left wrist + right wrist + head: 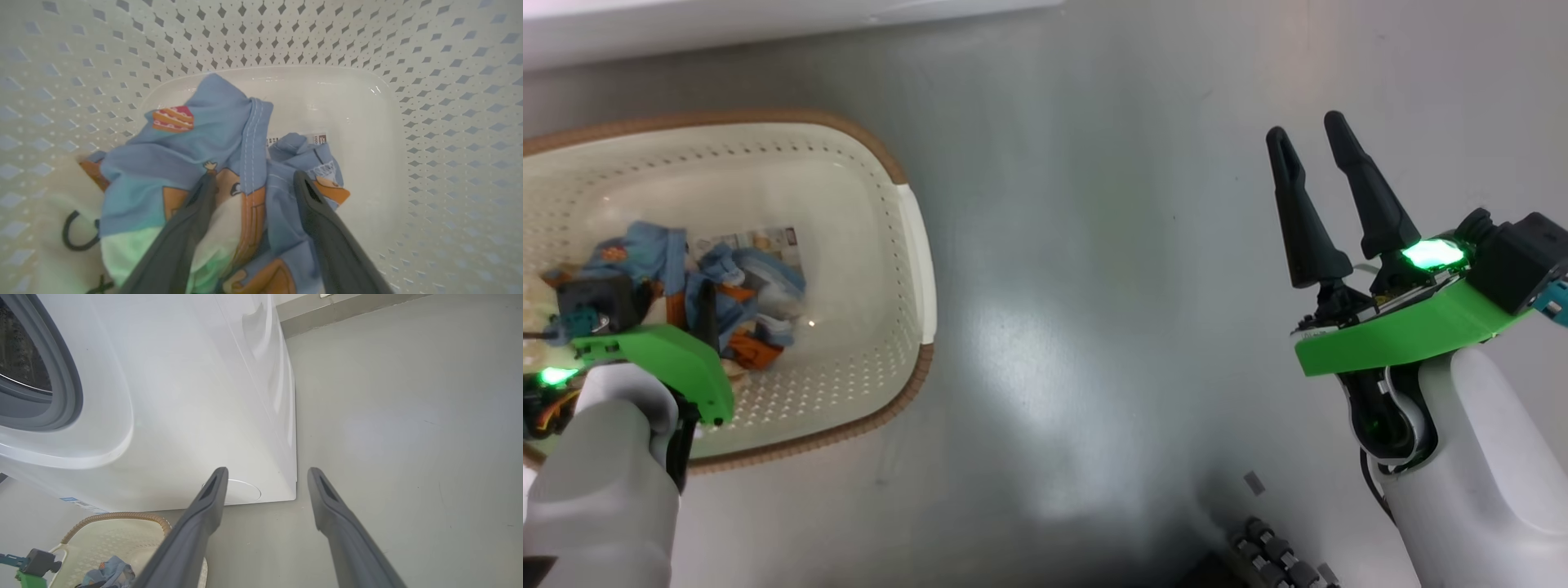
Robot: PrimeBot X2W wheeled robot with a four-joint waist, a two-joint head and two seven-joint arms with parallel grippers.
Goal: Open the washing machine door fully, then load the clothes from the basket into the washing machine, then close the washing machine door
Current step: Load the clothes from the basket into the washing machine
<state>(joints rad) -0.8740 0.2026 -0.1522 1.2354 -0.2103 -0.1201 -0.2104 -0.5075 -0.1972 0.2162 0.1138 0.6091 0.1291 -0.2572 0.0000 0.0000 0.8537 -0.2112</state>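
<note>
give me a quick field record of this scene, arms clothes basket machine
left end effector: open, fingers astride the clothes
right end effector: open, holding nothing, above bare floor
clothes: bunched at the bottom of the basket
basket: on the floor in front of the washing machine
washing machine: gasket showing, opening uncovered

White forearm [1478, 465], green wrist [1405, 335], dark claw [1305, 128]

A laundry corner: white front-loading washing machine [184, 396]; cream basket [915, 245] of clothes [735, 282] near it; bare grey floor [1094, 286]
</note>
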